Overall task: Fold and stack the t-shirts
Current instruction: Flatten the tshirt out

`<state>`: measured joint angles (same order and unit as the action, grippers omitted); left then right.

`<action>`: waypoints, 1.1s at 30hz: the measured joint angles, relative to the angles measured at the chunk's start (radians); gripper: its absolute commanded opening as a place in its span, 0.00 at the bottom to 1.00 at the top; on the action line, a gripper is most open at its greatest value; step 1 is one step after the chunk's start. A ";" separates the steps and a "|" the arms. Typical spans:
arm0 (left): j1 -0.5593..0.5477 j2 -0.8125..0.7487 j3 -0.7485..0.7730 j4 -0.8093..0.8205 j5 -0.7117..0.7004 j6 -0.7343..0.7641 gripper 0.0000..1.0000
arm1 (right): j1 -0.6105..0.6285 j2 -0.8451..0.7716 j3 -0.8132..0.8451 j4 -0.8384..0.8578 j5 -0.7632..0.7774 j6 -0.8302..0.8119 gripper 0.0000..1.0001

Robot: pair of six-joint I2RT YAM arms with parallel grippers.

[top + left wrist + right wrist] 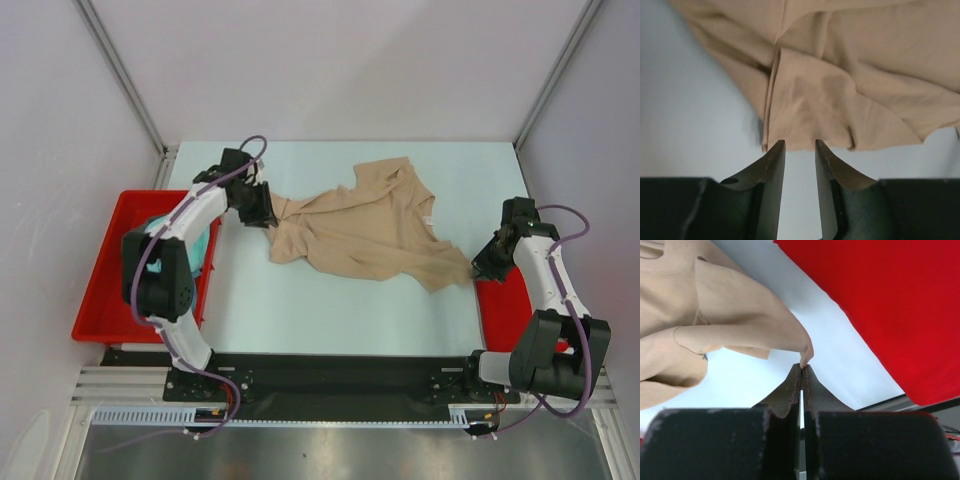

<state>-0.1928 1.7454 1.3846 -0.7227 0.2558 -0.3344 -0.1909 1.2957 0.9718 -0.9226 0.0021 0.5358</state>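
Observation:
The tan-beige t-shirt lies crumpled across the middle of the table. My right gripper is shut on a corner of the tan shirt, pinched at the fingertips, and the cloth is stretched toward the right. My left gripper is open at the shirt's left edge; its fingertips reach the hem of the tan cloth with nothing between them. A teal shirt shows in the red tray behind the left arm. The dark grey shirt is out of view.
A red plastic tray stands off the table's left edge. A second red tray lies at the right under my right arm, also in the right wrist view. White walls enclose the table.

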 measured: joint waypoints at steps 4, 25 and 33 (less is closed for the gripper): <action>-0.047 0.171 0.126 0.054 -0.056 0.024 0.41 | 0.000 0.008 0.000 0.013 -0.031 -0.014 0.00; -0.087 0.361 0.293 0.052 -0.227 0.049 0.41 | 0.000 0.033 0.005 0.024 -0.093 -0.058 0.00; -0.101 0.368 0.291 0.055 -0.222 0.049 0.40 | 0.000 0.037 0.005 0.031 -0.099 -0.058 0.00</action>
<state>-0.2943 2.1132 1.6760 -0.6674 0.0334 -0.2855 -0.1909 1.3323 0.9771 -0.8917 -0.0967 0.4778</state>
